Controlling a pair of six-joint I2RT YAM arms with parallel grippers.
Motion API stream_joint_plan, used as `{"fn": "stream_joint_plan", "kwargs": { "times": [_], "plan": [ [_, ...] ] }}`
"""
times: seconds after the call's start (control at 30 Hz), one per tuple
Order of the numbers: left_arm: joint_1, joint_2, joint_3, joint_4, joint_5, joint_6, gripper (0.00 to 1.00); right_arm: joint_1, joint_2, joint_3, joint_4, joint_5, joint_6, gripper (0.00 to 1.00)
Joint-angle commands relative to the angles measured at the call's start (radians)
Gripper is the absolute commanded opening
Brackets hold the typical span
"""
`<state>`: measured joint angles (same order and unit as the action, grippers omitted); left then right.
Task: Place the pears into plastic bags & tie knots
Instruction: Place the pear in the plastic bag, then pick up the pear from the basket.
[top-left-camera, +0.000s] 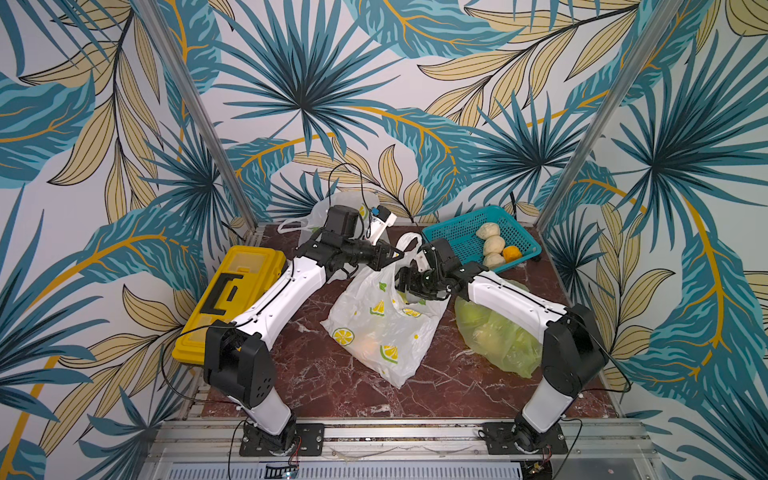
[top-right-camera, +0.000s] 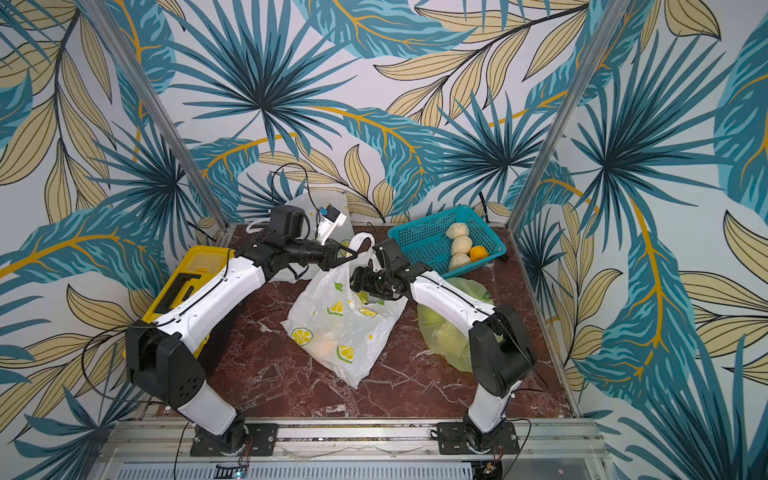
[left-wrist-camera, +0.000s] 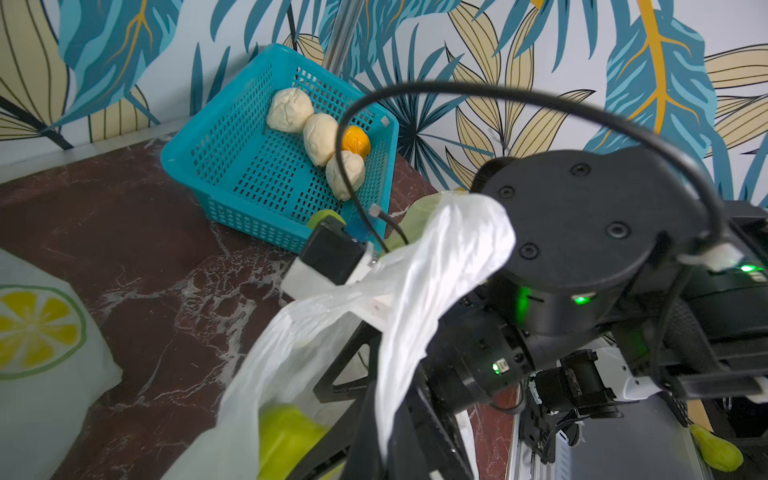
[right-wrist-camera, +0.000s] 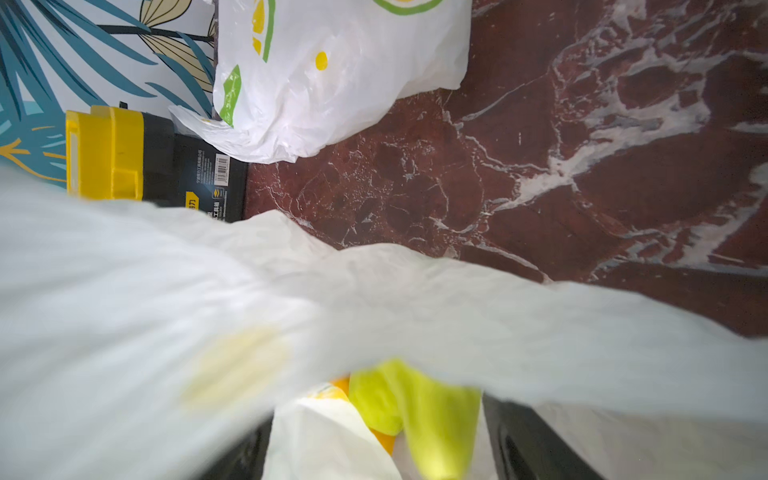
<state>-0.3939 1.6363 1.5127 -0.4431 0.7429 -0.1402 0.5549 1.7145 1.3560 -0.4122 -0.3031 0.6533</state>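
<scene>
— Well, starting with the left gripper (top-left-camera: 397, 255): open or closed?

— Found closed, pinching one loop handle (top-left-camera: 409, 240) (top-right-camera: 360, 239) of the white lemon-print bag (top-left-camera: 374, 328) and holding it raised above the bag mouth. Confirmed in both top views.

— And the right gripper (top-left-camera: 404, 286)?

— Found at the bag mouth, reaching into the opening. Jaws wide apart in the right wrist view, with a green pear (right-wrist-camera: 419, 411) between them inside the bag and white plastic in the gap on one side. No squeeze on the pear made out.

— Position of that bag?

— At the centre of the table (top-left-camera: 316, 374), body lying toward 6 o'clock, mouth toward 12.

— Loose stock?

— Counted five in the teal basket (top-left-camera: 457, 226) at 1 o'clock: three cream pears (top-left-camera: 492, 246) in a touching row, plus one orange pear (top-left-camera: 512, 252) against them on the 3 o'clock side, and a green one at the near corner.

— Other bags?

— Located the light green bag (top-left-camera: 498, 336) at 4 o'clock, bulging with green fruit, partly under the right arm (top-left-camera: 515, 299); top hidden, so cannot tell about any knot. Located the second white bag (top-left-camera: 320, 212) at 11 o'clock, behind the left arm (top-left-camera: 291, 286).

— Anything else?

— Logged a yellow toolbox (top-left-camera: 232, 291) at 9 o'clock, near the second white bag.
</scene>
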Motion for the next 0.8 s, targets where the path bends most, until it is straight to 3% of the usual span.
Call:
{"fn": "stream_joint_plan", "kwargs": {
  "times": [0.0,0.13,0.3,0.37,0.53,0.77],
  "plan": [
    [0.023,-0.005,0.03,0.014,-0.058,-0.032,0.0,-0.024,-0.098,0.02,-0.114,0.015,-0.067,0.77],
    [0.036,-0.001,0.02,0.034,-0.076,-0.05,0.0,-0.086,-0.168,0.041,-0.209,0.062,-0.096,0.75],
    [0.037,0.002,0.015,0.034,-0.079,-0.05,0.0,-0.222,-0.153,0.105,-0.286,0.15,-0.116,0.73],
    [0.036,-0.002,0.007,0.035,-0.076,-0.055,0.0,-0.275,-0.118,0.142,-0.288,0.3,-0.153,0.75],
    [0.013,-0.024,-0.039,0.05,-0.076,-0.05,0.0,-0.431,0.088,0.301,-0.295,0.639,-0.226,0.79],
    [0.012,-0.053,-0.091,0.05,-0.072,-0.023,0.0,-0.549,0.414,0.601,-0.316,0.757,-0.25,0.81]
  ]
}}
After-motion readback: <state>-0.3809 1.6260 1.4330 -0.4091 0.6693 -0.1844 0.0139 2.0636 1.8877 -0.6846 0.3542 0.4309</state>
